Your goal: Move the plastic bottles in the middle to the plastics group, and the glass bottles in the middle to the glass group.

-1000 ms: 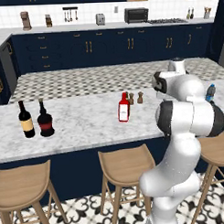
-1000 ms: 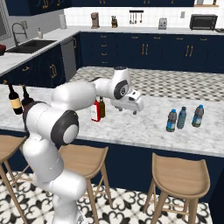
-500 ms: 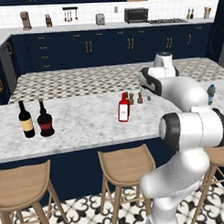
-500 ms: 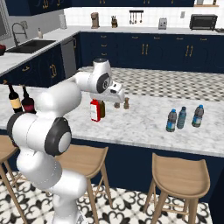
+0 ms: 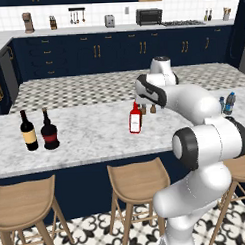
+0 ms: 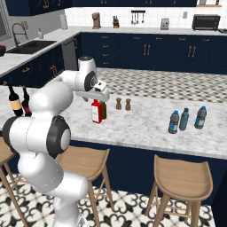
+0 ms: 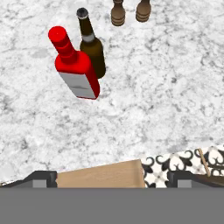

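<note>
Hovering above red bottle (image 7: 77, 65), jaws apart

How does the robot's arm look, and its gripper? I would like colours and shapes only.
The arm is glossy white, built of thick rounded links, with dark charcoal rings at the joints. The gripper is a white block; in the hand view its two finger tips are small, dark and squared. I see no loose cables and no markings.

Glossy red bottle (image 7: 76, 68) on speckled marble counter (image 7: 153, 96).
</note>
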